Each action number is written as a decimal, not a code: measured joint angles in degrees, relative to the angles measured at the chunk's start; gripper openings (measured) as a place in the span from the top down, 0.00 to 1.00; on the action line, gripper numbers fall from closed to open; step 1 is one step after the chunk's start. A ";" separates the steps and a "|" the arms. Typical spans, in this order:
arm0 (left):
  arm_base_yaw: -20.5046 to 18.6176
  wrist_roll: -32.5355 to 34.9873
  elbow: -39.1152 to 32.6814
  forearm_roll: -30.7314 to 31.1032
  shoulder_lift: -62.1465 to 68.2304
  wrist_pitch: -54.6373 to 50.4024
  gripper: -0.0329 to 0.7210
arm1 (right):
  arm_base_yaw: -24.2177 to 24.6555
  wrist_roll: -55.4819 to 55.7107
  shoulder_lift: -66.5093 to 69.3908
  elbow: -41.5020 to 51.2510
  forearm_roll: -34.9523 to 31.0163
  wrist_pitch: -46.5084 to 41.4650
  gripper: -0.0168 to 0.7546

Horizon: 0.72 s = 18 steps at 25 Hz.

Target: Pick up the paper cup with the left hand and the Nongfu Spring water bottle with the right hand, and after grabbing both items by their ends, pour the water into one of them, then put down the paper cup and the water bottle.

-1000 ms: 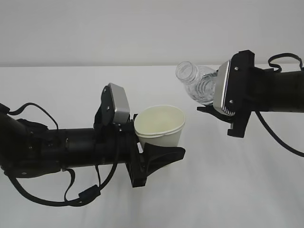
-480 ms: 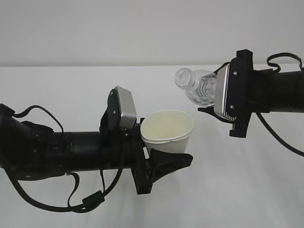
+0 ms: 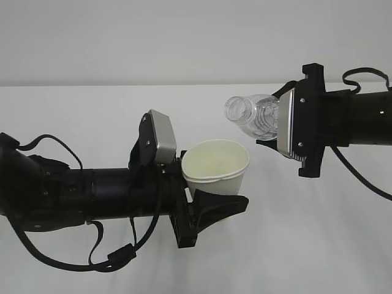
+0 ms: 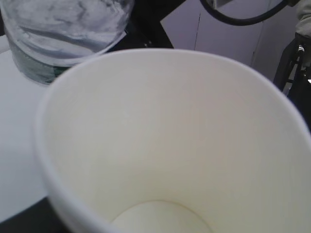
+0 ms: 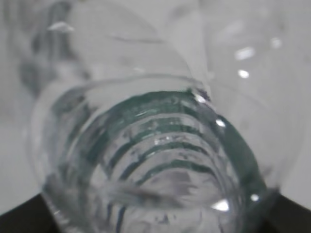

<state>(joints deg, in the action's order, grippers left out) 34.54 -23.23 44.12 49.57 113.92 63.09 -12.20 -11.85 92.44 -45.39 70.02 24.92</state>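
My left gripper (image 3: pixel 223 190) is shut on the lower part of the white paper cup (image 3: pixel 215 166) and holds it upright in the air, mouth up. From the left wrist, the cup (image 4: pixel 165 145) fills the view, and its pale inside and bottom show no liquid. My right gripper (image 3: pixel 271 120) is shut on the base end of the clear Nongfu Spring water bottle (image 3: pixel 254 116). The bottle lies almost level, its open mouth pointing left just above the cup's far right rim. From the right wrist, I look along the ribbed bottle (image 5: pixel 155 145). I cannot make out the water.
Both arms hang over a white table (image 3: pixel 294 245) that ends at a pale wall. Loose black cables (image 3: pixel 110 257) droop under the left arm, and another cable (image 3: pixel 361 177) hangs under the right arm. Above the cup's rim, the bottle (image 4: pixel 63 29) is at the top left.
The left arm carried the cup right and slightly down, under the bottle's mouth. The right arm tipped the bottle flatter, so its mouth dropped lower and closer to the cup.
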 joint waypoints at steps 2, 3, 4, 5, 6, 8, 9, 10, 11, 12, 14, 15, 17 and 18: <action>0.00 0.00 0.00 0.00 0.00 -0.03 0.36 | 0.00 -0.80 0.00 0.00 0.00 0.00 0.34; 0.00 0.00 0.04 0.00 0.00 -0.12 0.36 | 0.00 -0.93 0.00 0.00 0.03 0.00 0.34; 0.00 0.00 0.29 0.00 0.00 -0.12 0.36 | 0.00 -1.23 0.00 0.00 0.03 0.00 0.34; 0.00 0.00 0.66 0.00 0.00 -0.12 0.36 | 0.00 -1.48 0.00 0.00 0.03 0.00 0.34; 0.00 0.00 0.81 0.00 0.00 -0.12 0.36 | 0.00 -1.85 0.00 0.00 0.03 0.00 0.34; 0.00 0.00 0.95 0.19 0.00 -0.25 0.36 | 0.00 -2.29 0.00 0.00 0.03 0.00 0.34; 0.00 0.00 0.95 0.46 0.00 -0.25 0.36 | 0.00 -2.56 0.00 0.00 0.03 0.00 0.34; 0.00 -0.13 0.95 0.63 0.00 -0.25 0.36 | 0.00 -2.99 0.00 0.00 0.03 0.00 0.34; 0.14 -0.13 0.95 0.76 0.00 -0.25 0.36 | 0.00 -3.57 0.00 0.00 0.03 0.00 0.34; 0.28 -0.23 0.95 0.87 0.00 -0.25 0.36 | 0.00 -4.29 0.00 0.00 0.03 0.00 0.34; 0.80 -0.23 0.95 1.08 0.00 -0.25 0.36 | 0.00 -5.06 0.00 0.00 0.03 0.00 0.34; 1.09 -0.23 0.95 1.22 0.00 -0.28 0.36 | 0.00 -5.33 0.00 0.00 0.03 0.00 0.34; 1.41 -0.23 0.95 1.35 0.00 -0.37 0.36 | 0.00 -6.25 0.00 0.00 0.03 0.00 0.34; 1.41 -0.23 0.95 1.47 0.00 -0.40 0.36 | 0.00 -6.74 0.00 0.00 0.03 0.00 0.34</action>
<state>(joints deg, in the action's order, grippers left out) 35.95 -23.46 45.07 51.04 113.92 62.69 -12.20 -18.58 92.44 -45.39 70.04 24.92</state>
